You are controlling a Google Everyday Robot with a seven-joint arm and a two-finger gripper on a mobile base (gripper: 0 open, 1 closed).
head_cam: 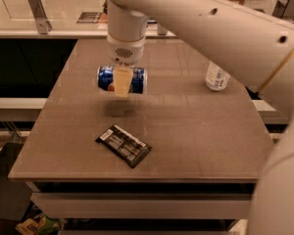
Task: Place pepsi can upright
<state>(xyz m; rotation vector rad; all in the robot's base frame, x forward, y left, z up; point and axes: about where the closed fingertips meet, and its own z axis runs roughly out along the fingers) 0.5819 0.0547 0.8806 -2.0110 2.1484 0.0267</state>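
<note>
Brown table (201, 131) seen from above, dark areas to its left. Above the table's rear-left part, gripper (122, 85) pointing straight down, clamped on the pepsi can (106, 78) at mid-body, one cream finger (121, 88) across the near side. Can held sideways, clear of the tabletop, silver ends to left and right, faint shadow on the table beneath. Towards the table's front edge, flat dark snack wrapper (123, 145) lying askew. Near the table's right edge, water bottle (216, 77) standing, top hidden behind the arm (210, 18).
</note>
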